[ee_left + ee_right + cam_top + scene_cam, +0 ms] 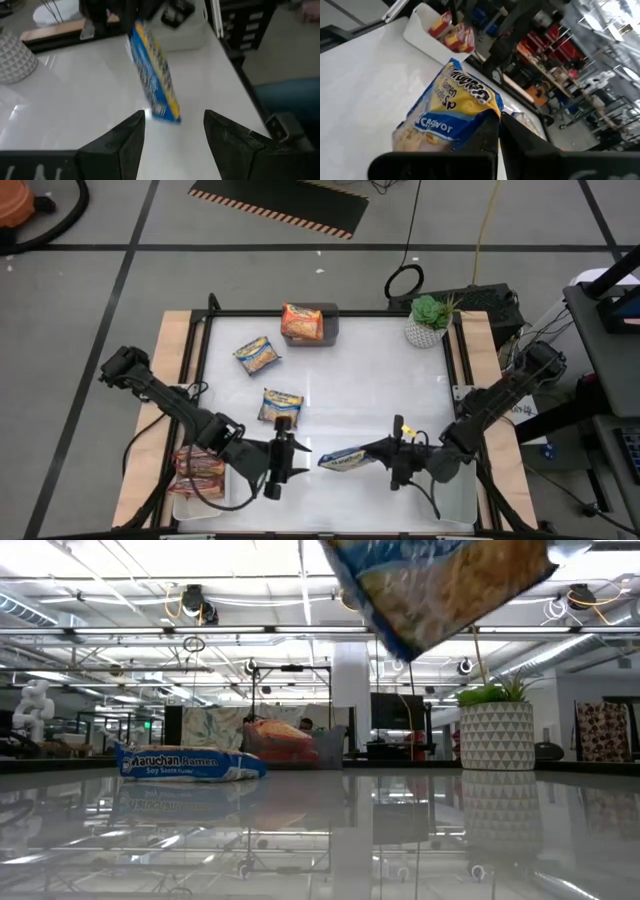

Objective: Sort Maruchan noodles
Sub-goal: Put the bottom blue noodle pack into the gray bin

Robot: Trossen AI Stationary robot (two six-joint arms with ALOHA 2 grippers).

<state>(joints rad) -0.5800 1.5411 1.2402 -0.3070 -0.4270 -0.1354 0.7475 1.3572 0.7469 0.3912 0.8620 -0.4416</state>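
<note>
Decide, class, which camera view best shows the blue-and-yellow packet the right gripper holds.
The right wrist view: the held packet is large in it, label readable. High view shows it small, left wrist edge-on, low view only a cropped part.

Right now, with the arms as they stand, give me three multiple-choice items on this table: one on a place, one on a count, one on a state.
1. Where is the potted plant?
A. far right corner
B. near left corner
C. centre of the table

2. How many noodle packets lie loose on the white table top, outside any container?
A. two
B. five
C. none

3. What is the right gripper doing?
A. hanging open and empty
B. shut on a blue-and-yellow packet
C. resting in the grey bin

Answers: 1 A, the high view shows it by the far right edge. 2 A, two lie left of centre. 3 B, the right wrist view shows the fingers pinching the packet.
</note>
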